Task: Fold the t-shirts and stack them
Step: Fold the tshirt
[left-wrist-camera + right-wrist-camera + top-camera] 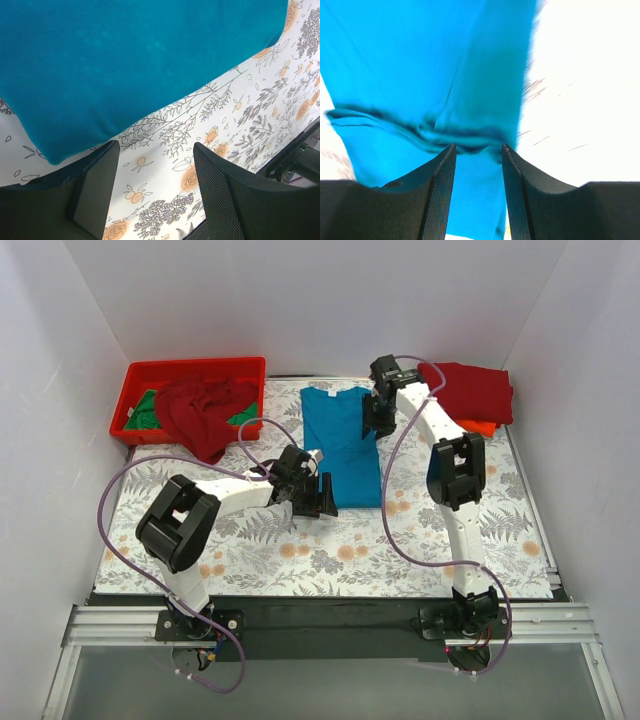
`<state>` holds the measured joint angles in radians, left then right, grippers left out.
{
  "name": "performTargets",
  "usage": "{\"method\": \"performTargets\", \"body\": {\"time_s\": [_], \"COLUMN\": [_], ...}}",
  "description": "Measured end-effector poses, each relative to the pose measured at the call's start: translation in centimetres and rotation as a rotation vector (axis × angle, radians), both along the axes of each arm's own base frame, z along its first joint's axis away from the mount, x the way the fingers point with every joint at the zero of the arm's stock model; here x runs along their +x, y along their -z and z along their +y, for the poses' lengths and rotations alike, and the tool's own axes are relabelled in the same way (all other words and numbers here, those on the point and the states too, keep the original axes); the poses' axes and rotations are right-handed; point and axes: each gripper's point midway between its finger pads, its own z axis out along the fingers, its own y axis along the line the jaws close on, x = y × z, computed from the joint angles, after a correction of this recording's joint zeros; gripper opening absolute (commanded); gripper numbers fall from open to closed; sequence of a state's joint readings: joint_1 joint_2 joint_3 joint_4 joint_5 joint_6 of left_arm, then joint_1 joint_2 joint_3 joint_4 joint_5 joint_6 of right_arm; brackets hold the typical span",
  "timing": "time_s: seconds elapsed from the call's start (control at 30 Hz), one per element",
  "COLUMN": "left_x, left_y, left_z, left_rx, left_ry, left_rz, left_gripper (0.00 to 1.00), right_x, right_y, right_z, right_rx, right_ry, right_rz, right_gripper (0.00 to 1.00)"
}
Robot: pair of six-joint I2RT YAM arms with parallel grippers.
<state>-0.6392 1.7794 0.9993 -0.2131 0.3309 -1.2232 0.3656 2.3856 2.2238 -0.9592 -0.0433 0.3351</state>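
Note:
A teal-blue t-shirt (345,445) lies flat in a long narrow fold in the middle of the floral tablecloth (400,530). My left gripper (320,495) is open and empty, just off the shirt's near left corner. In the left wrist view the gripper (156,150) hovers over bare cloth, with the shirt's edge (125,60) just beyond the fingertips. My right gripper (378,415) is at the shirt's far right edge. In the right wrist view it (478,147) is open, its jaws either side of a wrinkled ridge of the blue fabric (420,60).
A red bin (140,375) at the back left holds a crumpled dark red shirt (200,410) that spills over its front rim, and a green shirt (145,412). At the back right a folded dark red shirt (475,390) lies on an orange one (480,427). White walls enclose the table.

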Motion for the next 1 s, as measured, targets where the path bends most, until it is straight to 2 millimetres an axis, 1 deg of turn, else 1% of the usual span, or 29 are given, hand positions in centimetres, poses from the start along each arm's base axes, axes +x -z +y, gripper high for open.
{"method": "performTargets", "body": {"time_s": [0.03, 0.1, 0.17, 0.2, 0.23, 0.3, 0.4, 0.5, 0.53, 0.63, 0.7, 0.77, 0.87, 1.0], "left_x": [0.0, -0.1, -0.1, -0.2, -0.2, -0.4, -0.5, -0.4, -0.2, 0.8, 1.7, 2.4, 3.1, 3.9], "left_y": [0.0, 0.0, -0.1, -0.1, -0.1, -0.1, -0.2, -0.5, -0.8, -1.8, -2.2, -2.2, -2.1, -2.0], "left_z": [0.0, 0.0, 0.0, 0.0, 0.1, 0.2, 0.4, 0.8, 0.8, 0.8, 1.1, 1.9, 3.2, 4.4], "left_rx": [-0.001, -0.002, -0.001, 0.000, 0.002, 0.010, 0.034, 0.066, 0.073, 0.077, 0.071, 0.074, 0.082, 0.090], "left_ry": [0.000, 0.000, 0.001, 0.002, 0.002, 0.002, -0.003, -0.015, -0.021, -0.045, -0.070, -0.100, -0.142, -0.185], "left_rz": [-0.001, -0.002, -0.001, 0.000, 0.003, 0.013, 0.027, 0.038, 0.035, 0.025, 0.018, 0.022, 0.038, 0.047], "left_gripper": [0.60, 0.60, 0.61, 0.61, 0.61, 0.61, 0.62, 0.64, 0.64, 0.64, 0.64, 0.64, 0.64, 0.64], "right_x": [1.0, 2.3, 2.7, 2.6, 1.9, -0.2, -4.2, -7.8, -9.1, -12.1, -13.5, -14.7, -15.7, -16.2], "right_y": [-0.7, -1.5, -1.7, -1.5, -1.2, -0.8, -0.6, -1.3, -1.6, -2.3, -2.1, -1.3, 0.2, 0.8], "right_z": [-0.5, -1.6, -2.6, -2.9, -3.0, -3.2, -3.3, -3.3, -3.3, -3.3, -3.5, -3.8, -3.9, -3.9], "right_rx": [0.008, 0.021, 0.023, 0.025, 0.026, 0.022, 0.012, 0.019, 0.025, 0.047, 0.057, 0.059, 0.061, 0.070], "right_ry": [0.019, 0.046, 0.066, 0.069, 0.067, 0.054, 0.016, -0.016, -0.026, -0.048, -0.053, -0.052, -0.049, -0.047], "right_rz": [-0.028, -0.066, -0.070, -0.069, -0.051, -0.007, 0.053, 0.080, 0.090, 0.094, 0.101, 0.128, 0.160, 0.175], "right_gripper": [0.48, 0.48, 0.48, 0.48, 0.48, 0.48, 0.47, 0.48, 0.48, 0.48, 0.48, 0.47, 0.47, 0.47]}}
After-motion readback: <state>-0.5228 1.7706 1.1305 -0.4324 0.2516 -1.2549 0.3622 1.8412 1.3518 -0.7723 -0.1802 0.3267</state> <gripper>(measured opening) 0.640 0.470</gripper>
